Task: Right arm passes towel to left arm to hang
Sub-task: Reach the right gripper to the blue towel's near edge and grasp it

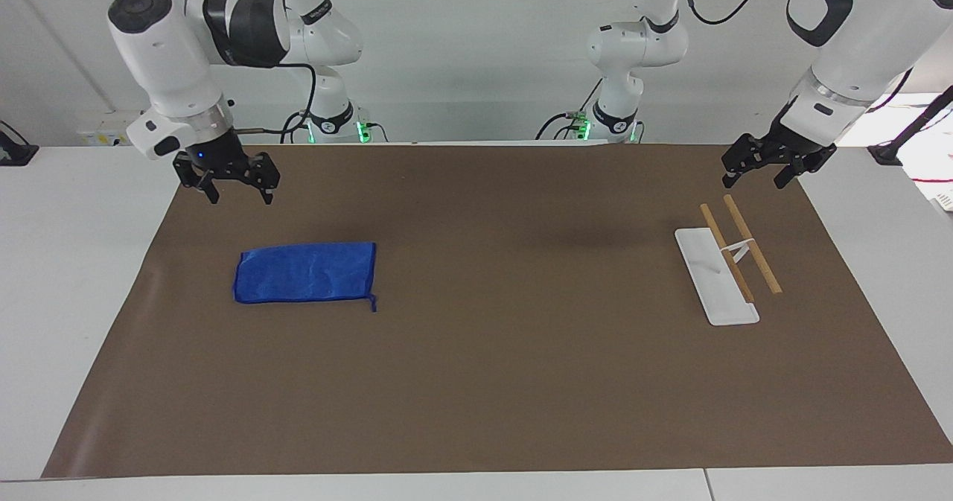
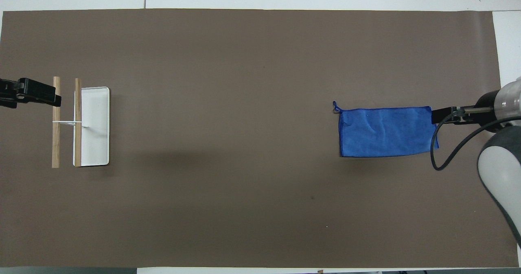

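Observation:
The blue towel point(image 1: 305, 272) point(image 2: 386, 131) lies flat on the brown mat toward the right arm's end of the table, its string tail at one corner. My right gripper point(image 1: 240, 194) point(image 2: 437, 116) hangs open in the air over the mat by the towel's end edge, not touching it. Its loose black cable point(image 2: 449, 147) loops from the wrist. My left gripper point(image 1: 758, 177) point(image 2: 49, 97) waits open, raised over the mat by the rack, holding nothing.
A small rack point(image 1: 733, 251) point(image 2: 67, 122) with two wooden bars on a white tray point(image 1: 707, 285) point(image 2: 95, 125) stands toward the left arm's end of the table. The brown mat point(image 1: 506, 367) covers most of the table.

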`<state>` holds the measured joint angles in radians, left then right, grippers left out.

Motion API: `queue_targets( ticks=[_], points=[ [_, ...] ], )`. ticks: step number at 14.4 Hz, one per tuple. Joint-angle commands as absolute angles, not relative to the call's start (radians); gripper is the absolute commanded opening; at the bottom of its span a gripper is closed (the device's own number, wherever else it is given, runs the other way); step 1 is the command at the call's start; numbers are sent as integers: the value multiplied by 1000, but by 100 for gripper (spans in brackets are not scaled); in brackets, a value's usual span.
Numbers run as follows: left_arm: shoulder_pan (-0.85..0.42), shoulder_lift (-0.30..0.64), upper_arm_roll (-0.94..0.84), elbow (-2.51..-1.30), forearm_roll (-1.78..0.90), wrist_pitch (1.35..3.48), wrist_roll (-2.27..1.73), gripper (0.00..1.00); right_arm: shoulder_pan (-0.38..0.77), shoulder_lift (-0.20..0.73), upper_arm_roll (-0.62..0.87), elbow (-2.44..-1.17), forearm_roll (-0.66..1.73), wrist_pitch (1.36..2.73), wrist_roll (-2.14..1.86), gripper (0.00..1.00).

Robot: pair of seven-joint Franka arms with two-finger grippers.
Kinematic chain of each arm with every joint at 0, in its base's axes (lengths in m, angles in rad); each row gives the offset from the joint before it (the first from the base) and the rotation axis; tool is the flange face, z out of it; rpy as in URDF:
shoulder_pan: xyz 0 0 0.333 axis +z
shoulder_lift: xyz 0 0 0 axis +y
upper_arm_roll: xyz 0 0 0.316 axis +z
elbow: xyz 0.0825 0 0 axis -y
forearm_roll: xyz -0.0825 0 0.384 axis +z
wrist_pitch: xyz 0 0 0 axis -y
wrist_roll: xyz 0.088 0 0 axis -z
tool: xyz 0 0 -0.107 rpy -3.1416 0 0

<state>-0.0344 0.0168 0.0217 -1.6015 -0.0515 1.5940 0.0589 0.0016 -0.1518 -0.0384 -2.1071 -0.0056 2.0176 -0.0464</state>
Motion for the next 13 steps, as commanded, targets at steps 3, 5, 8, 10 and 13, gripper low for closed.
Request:
queue_targets(
  ticks=[3, 5, 8, 10, 13],
  points=[
    [-40, -8, 23, -1629, -29, 1608, 63, 100, -6, 3, -32, -2252, 43, 2403, -220, 100],
    [-40, -8, 23, -1631, -29, 1608, 63, 100, -17, 40, -32, -2298, 43, 2489, -248, 100],
    [-40, -8, 23, -1631, -29, 1609, 51, 100, -37, 54, -32, -2365, 43, 2523, -282, 100],
    [-40, -8, 23, -1629, -29, 1611, 49, 100, -40, 67, -32, -2370, 43, 2540, -311, 100],
    [-40, -6, 23, -1629, -29, 1609, 38, 100, -37, 75, -32, -2379, 43, 2595, -307, 100]
  ],
)
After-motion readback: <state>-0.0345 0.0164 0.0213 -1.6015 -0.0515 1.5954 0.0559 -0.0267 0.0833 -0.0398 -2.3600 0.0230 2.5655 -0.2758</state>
